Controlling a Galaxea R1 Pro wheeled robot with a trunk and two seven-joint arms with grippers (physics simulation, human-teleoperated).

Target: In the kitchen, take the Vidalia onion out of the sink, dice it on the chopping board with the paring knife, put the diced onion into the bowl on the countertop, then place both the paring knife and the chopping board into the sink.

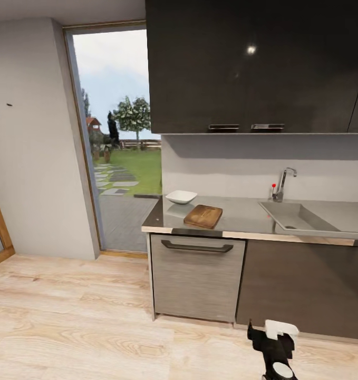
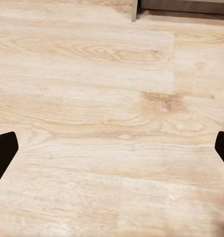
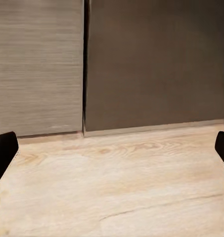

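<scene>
**Trainee:** What are you reaching for first, and how do you expect it to handle?

**Operator:** I start at the sink (image 1: 305, 217), set into the table (image 1: 236, 217), up and ahead of my right end effector (image 1: 273, 332), which hangs low near the floor (image 1: 73, 316). I can't make out the onion in the basin from here, nor the paring knife. I judge the onion light, round and smooth, so liable to roll and slip; I plan to grip it across its widest part.

**Trainee:** And the board and bowl?

**Operator:** The chopping board (image 1: 203, 216) lies flat near the table's front edge, up and to the left of that end effector. The bowl (image 1: 181, 197) sits just beyond the board, apart from it. The board looks stiff and flat, so I'd take it by an edge overhanging or tilted up, since there is nothing to get under. The bowl I'd call brittle, and it only needs to stay put.

**Trainee:** What are the end effectors doing?

**Operator:** In the right wrist view, the right one's fingertips (image 3: 4, 150) stand wide apart with nothing between them, over floor and facing the cabinet fronts (image 3: 151, 64). The left end effector (image 2: 112, 153) is also spread wide and empty, pointing down at bare planks. Neither touches anything.
</scene>
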